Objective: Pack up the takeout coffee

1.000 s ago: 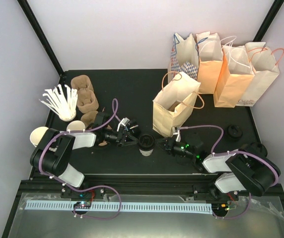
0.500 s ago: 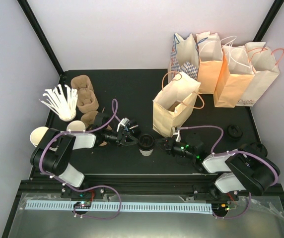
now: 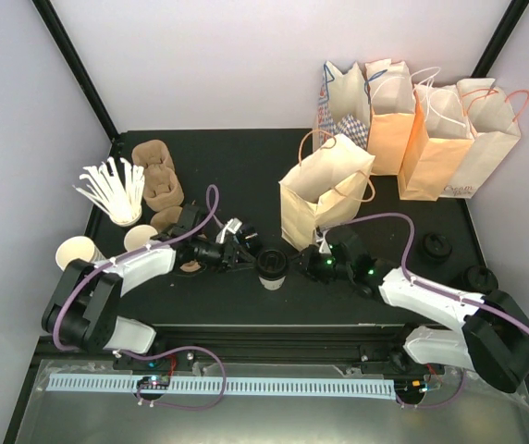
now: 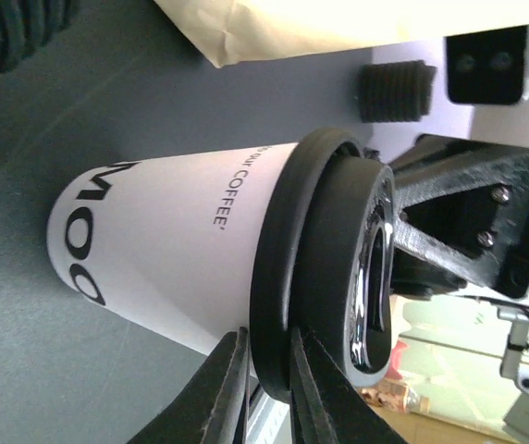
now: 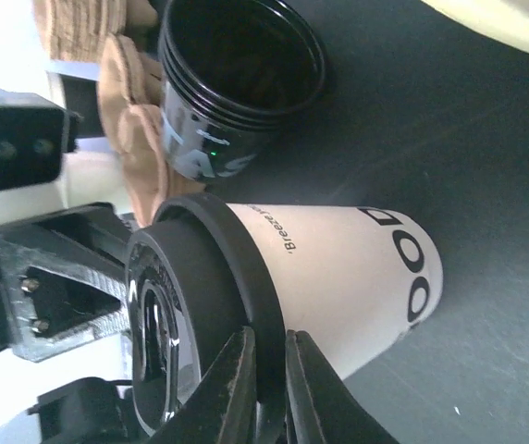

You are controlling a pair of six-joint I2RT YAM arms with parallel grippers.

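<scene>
— What stood at the left of the desk [image 3: 246,157]?
— A cup of white straws [image 3: 109,190], with pulp cup carriers [image 3: 158,176] beside it. Two cream cups [image 3: 78,252] sat nearer the arms.
— And the left claw [image 3: 248,252]?
— It was low over the desk, just left of the takeout coffee [image 3: 272,270]. Its fingers [image 4: 229,388] were narrow on the rim of the black lid [image 4: 325,277], one on each side of it.
— Where was the coffee itself?
— Upright on the desk near the middle front, lid on, between the two claws and just in front of the open brown bag [image 3: 325,199].
— The right claw [image 3: 308,265]?
— Just right of the cup, pinched narrow on the lid's rim from the opposite side. In its wrist view, nested black cups [image 5: 237,83] stood beyond the coffee.
— Farther right?
— Four more bags [image 3: 431,129] stood along the back wall, and a small stack of black lids [image 3: 438,246] lay near the right edge.
</scene>
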